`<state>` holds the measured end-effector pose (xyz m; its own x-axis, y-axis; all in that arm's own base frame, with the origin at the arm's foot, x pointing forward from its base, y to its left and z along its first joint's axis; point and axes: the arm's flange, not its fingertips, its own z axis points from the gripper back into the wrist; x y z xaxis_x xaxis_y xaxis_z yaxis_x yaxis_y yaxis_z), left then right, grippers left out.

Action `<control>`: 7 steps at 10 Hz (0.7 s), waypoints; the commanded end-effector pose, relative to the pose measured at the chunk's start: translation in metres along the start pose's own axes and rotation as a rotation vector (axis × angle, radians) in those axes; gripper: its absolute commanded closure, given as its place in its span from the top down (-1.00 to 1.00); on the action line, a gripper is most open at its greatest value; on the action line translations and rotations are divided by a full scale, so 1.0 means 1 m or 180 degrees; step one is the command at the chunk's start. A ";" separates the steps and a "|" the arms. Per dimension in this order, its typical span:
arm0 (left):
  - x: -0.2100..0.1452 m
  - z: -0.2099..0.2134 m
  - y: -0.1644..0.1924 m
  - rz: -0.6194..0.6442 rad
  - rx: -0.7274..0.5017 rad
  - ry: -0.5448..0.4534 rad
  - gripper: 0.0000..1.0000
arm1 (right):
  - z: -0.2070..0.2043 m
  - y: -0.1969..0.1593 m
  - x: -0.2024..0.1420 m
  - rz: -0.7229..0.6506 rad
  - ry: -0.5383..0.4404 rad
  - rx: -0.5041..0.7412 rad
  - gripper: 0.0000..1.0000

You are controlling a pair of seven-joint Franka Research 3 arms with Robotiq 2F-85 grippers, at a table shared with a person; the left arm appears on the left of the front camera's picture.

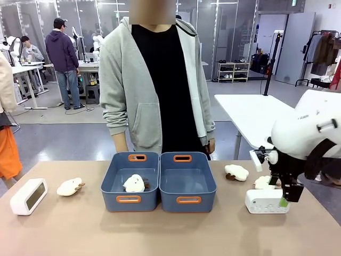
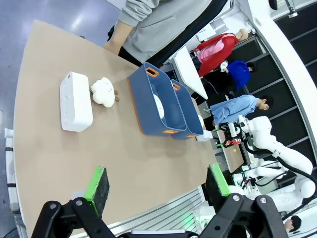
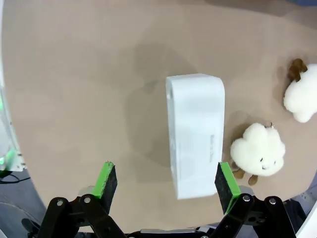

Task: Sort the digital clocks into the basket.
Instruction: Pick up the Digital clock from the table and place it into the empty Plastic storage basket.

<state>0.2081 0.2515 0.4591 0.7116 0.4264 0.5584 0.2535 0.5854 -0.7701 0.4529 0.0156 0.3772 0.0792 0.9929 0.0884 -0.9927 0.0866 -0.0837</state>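
Observation:
One white digital clock (image 1: 27,196) lies at the table's left end, and it is the white block (image 2: 75,101) in the left wrist view. A second white clock (image 1: 266,201) rests at the right, the upright white block (image 3: 196,133) in the right wrist view. My right gripper (image 1: 287,200) hangs open just above it, its green pads (image 3: 225,179) spread wider than the block and clear of it. My left gripper (image 2: 156,183) is open, high over the table's near left. Two slate-blue baskets (image 1: 187,185) stand side by side mid-table, seen as blue bins (image 2: 148,106) from the left wrist.
A cream plush toy (image 1: 134,184) lies in the left basket (image 1: 130,181). Another plush (image 1: 70,186) sits beside the left clock. Two more plush toys (image 1: 236,172) (image 1: 264,182) lie near the right clock. A person (image 1: 157,80) stands at the far side behind the baskets.

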 end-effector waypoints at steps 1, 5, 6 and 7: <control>0.003 0.002 0.000 -0.0076 -0.0071 -0.0044 1.00 | -0.012 -0.015 0.002 0.0118 -0.0063 -0.0062 1.00; 0.003 0.002 0.000 -0.0076 -0.0071 -0.0044 1.00 | -0.049 -0.031 0.002 0.0110 0.0006 0.0072 1.00; 0.003 0.002 0.000 -0.0076 -0.0071 -0.0044 1.00 | -0.053 -0.036 -0.001 0.0067 -0.0050 0.0123 1.00; 0.003 0.002 0.000 -0.0076 -0.0071 -0.0044 1.00 | -0.053 -0.036 -0.001 0.0062 -0.0036 0.0132 -0.13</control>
<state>0.2082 0.2515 0.4591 0.7116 0.4257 0.5590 0.2542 0.5857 -0.7696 0.4856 0.0194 0.3264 0.0772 0.9944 0.0720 -0.9956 0.0807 -0.0468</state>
